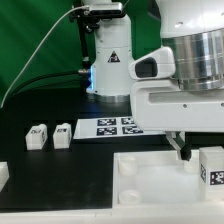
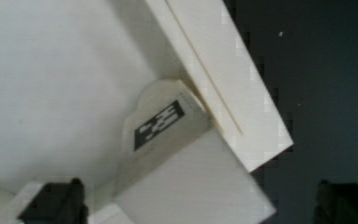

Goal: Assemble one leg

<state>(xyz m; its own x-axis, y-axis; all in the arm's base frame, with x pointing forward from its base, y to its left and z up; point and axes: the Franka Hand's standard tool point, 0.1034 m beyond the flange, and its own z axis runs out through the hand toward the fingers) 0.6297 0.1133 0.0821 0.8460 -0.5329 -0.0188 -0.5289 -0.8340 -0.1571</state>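
A small white plastic block-shaped leg [image 2: 172, 122] with a black-and-white square tag stands against the raised rim of the large white square tray-like panel [image 1: 150, 170], its tagged face showing in the wrist view. The gripper [image 1: 182, 150] hangs above it, dark fingertips [image 2: 55, 198] apart and holding nothing. Two similar white pegs [image 1: 38, 136] [image 1: 63, 133] rest on the black table [image 1: 40, 160], beside the flat white marker board [image 1: 113, 127].
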